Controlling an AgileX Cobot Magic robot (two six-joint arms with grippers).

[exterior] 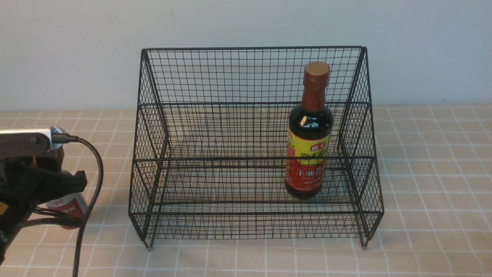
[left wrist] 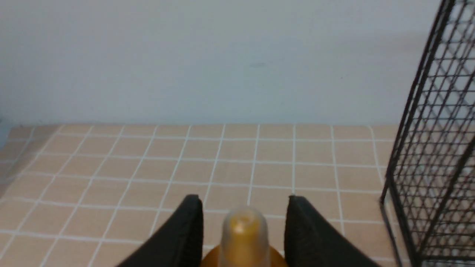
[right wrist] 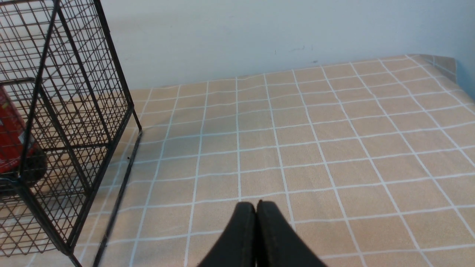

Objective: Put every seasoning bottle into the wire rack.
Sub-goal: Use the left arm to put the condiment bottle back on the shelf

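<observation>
The tall dark soy-sauce bottle stands upright inside the black wire rack, on its right side; its red label shows through the mesh. The small red-sauce squeeze bottle stands on the table left of the rack, mostly hidden by my left gripper. In the left wrist view its yellow nozzle cap rises between the two black fingers, and its orange shoulder meets both of them. My right gripper is shut and empty, low over the table right of the rack.
The rack's left side stands close beside the left gripper. Its right side is a short way from the right gripper. A black cable hangs from the left arm. A pale wall lies behind the tiled table.
</observation>
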